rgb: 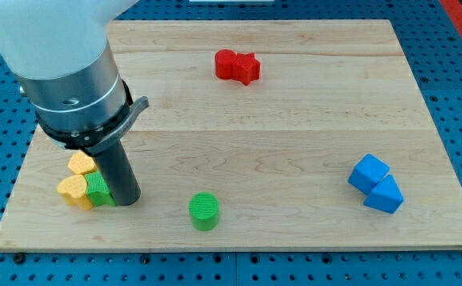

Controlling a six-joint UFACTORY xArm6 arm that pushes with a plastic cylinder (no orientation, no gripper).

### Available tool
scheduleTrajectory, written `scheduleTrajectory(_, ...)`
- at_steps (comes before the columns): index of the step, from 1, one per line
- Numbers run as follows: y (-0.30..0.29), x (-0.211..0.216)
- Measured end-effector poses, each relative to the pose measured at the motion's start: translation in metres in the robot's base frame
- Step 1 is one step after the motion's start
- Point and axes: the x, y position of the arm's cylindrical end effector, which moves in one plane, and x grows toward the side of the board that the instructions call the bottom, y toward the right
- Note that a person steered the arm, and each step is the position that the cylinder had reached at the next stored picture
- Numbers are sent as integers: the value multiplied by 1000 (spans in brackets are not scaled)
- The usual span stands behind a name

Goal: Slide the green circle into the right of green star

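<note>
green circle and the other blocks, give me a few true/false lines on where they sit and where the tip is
1. The green circle touches the green star. False: bare board lies between them, the circle to the view's right.
2. My tip is against the green star's right side. True.
3. The two blue blocks sit near the view's left edge. False: they are at the view's right.
4. The red blocks lie near the view's top. True.
5. Yellow blocks are beside the green star. True.
6. My tip is pushing the green circle. False: it stands to the circle's left, apart from it.
</note>
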Motion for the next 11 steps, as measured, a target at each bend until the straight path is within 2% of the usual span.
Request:
scheduleTrajectory(1, 33, -21)
scheduleTrajectory(2, 122, -22)
scheduleTrajectory(3, 158, 44)
scheduleTrajectory(4, 143, 61)
scheduleTrajectory(5, 121, 9)
scheduleTrajectory(6, 86, -14)
scheduleTrajectory(7, 127, -2)
scheduleTrajectory(8, 131, 37)
scheduleTrajectory(9, 71, 35)
scheduleTrajectory(10, 20, -2)
scheduleTrajectory(11, -1, -25)
